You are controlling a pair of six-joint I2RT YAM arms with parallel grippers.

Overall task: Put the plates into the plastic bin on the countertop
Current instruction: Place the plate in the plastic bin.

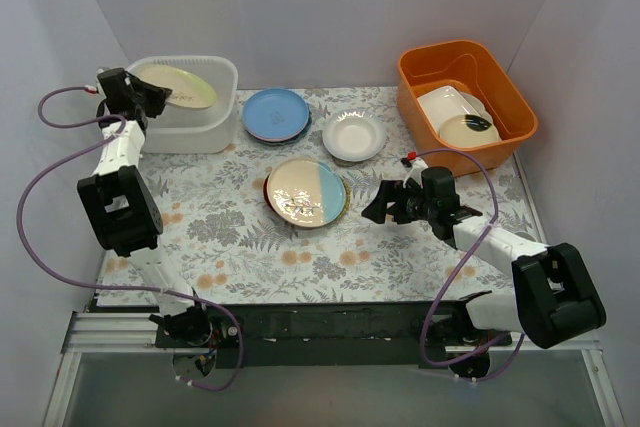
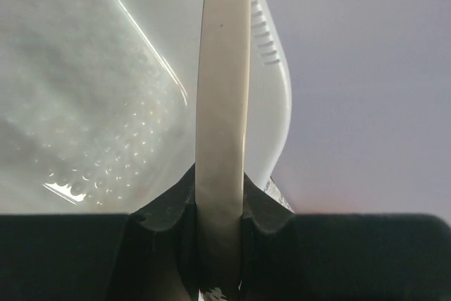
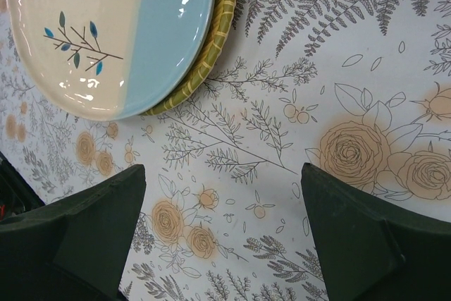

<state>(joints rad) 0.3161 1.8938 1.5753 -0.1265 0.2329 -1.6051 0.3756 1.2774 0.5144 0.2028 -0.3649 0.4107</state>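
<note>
Cream plate pinched edge-on in your left gripper, plastic bin directly beyond it. Your right gripper spread wide over countertop; cream-and-blue plate just ahead, leftward.

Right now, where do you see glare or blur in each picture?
Left wrist view: the rim of the held plate is soft, too near the lens, and a streak of glare crosses the bin. Right wrist view: sharp, with small white highlights on the cream and blue plate. Top view: even light, faint shadows.
</note>
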